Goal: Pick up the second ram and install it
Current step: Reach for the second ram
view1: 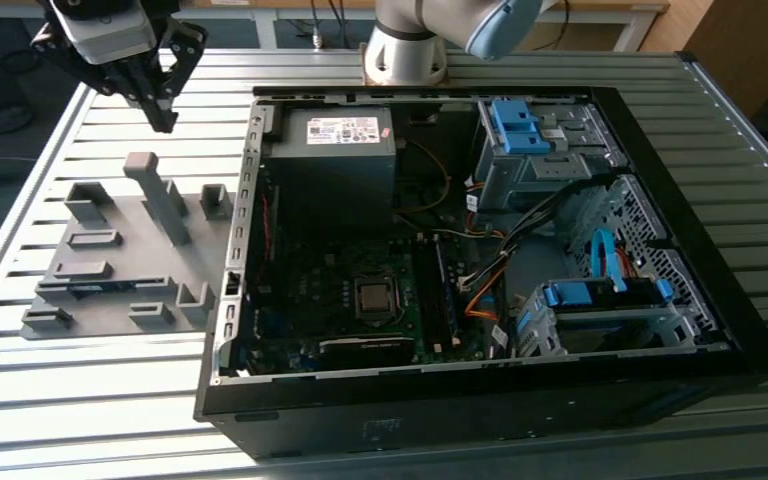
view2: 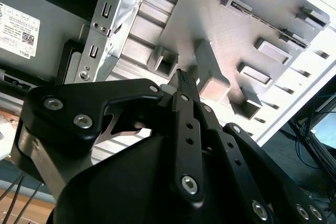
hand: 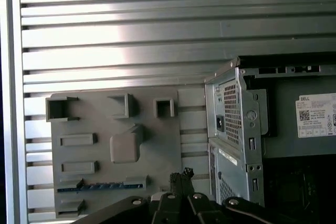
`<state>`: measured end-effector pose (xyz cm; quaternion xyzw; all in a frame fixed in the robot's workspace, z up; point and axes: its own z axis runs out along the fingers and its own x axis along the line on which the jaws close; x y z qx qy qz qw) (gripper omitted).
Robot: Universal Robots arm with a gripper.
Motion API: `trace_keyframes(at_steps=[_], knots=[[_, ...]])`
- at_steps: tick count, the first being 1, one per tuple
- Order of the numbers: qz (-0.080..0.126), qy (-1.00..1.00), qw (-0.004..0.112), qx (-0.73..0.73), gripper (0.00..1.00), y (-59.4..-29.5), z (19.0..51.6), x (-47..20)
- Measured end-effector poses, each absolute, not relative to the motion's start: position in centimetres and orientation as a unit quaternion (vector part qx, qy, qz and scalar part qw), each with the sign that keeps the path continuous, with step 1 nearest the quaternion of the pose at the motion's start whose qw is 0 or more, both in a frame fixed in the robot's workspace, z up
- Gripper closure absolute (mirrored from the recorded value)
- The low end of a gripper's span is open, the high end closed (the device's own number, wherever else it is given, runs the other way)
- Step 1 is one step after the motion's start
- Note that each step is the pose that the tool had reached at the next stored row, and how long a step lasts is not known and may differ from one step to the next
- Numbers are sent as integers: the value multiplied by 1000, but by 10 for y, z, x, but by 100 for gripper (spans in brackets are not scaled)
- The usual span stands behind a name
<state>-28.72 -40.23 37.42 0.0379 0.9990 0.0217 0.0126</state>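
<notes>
Gripper point(view2: 182, 75) is sitting closest to the lens in both wrist views, its black fingers point(hand: 181, 178) pressing together at the tips and gripping nothing. In the exterior view the gripper point(view1: 164, 122) is hanging in the air by the grey holder plate point(view1: 124, 265), off the end with the tall upright block point(view1: 157, 195), touching nothing. The second ram point(hand: 100, 186) is standing on its long edge in a long slot of the holder plate point(hand: 157, 145), a blue-green strip at the end away from the plate's square pockets; in the exterior view the ram point(view1: 91, 286) is showing well apart from the gripper. The open computer case point(view1: 244, 190) is lying just beside the plate, on the exterior view's right of it, with both resting on the slatted metal table point(view1: 91, 400).
</notes>
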Motion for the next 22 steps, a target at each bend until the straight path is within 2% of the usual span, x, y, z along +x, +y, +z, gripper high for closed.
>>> trace_keyframes(at_steps=[22], knots=[[22, 999, 13, 38, 89, -410, 374, -307]])
